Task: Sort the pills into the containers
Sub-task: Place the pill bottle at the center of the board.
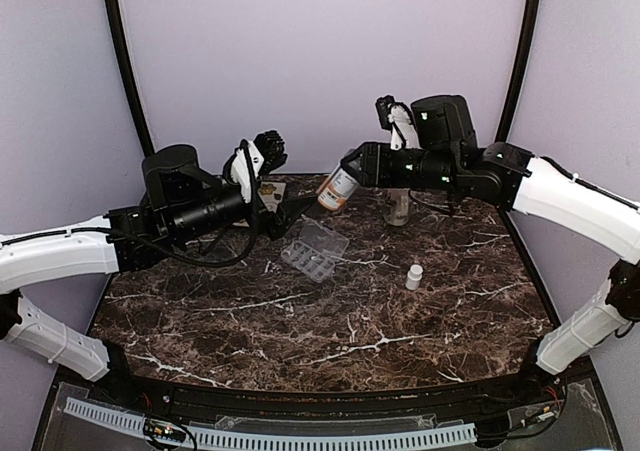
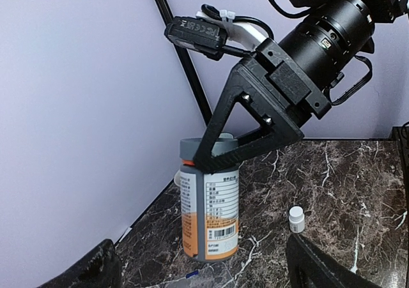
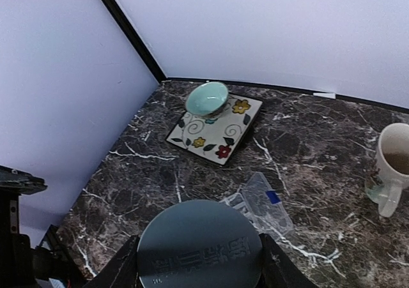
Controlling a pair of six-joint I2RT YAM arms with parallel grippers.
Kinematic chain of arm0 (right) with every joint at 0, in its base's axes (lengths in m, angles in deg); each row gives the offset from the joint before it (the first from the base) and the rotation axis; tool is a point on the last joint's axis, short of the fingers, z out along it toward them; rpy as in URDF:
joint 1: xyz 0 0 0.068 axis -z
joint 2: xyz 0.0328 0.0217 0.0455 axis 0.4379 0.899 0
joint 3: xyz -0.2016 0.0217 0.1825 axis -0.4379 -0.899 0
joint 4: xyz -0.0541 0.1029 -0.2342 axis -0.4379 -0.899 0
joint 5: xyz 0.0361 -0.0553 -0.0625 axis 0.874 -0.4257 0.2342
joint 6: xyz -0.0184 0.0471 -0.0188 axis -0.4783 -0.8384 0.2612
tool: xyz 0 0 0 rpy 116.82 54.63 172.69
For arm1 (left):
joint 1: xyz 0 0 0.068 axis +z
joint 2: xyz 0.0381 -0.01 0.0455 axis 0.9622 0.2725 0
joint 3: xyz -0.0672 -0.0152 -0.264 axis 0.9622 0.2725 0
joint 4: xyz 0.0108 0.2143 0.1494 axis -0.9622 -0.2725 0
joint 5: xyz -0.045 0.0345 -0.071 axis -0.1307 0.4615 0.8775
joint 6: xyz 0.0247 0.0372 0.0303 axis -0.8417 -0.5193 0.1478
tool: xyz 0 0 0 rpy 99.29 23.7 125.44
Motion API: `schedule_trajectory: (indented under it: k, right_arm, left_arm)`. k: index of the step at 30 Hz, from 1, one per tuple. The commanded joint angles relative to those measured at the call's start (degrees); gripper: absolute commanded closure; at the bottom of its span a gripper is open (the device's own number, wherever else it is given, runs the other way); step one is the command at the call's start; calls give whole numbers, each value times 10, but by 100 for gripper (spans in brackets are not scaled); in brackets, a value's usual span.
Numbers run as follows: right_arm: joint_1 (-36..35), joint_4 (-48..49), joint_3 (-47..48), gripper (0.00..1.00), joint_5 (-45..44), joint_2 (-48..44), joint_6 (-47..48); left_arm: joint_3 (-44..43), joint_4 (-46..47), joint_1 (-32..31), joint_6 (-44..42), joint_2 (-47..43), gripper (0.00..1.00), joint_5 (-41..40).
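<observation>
- The pill organizer (image 1: 314,251) lay mid-way across the table (image 1: 300,341), lid open; what its cells held was too small to tell.
- The right gripper (image 1: 347,171) clasped the orange pill bottle (image 1: 338,189), tilted, high above the table.
- The left gripper (image 2: 203,269) gaped wide, empty.

The bottle (image 3: 199,243) in the right gripper (image 3: 199,265) hides the near end of the pill box (image 3: 262,205) just ahead; its contents are too small to tell.
</observation>
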Motion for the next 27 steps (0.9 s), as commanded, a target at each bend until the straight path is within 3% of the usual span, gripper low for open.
schedule_trajectory:
  k: [1,13,27]
  right_arm:
    - [9,-26,-18,100,-92,-39,37]
    - [96,-65,-115,100,-185,-84,70]
    - [192,26,-245,100,-231,-68,111]
  left_arm:
    - [19,22,-5,18,-18,8,-13]
    - [40,30,-5,36,-16,8,-13]
    - [67,54,-4,45,-11,8,-11]
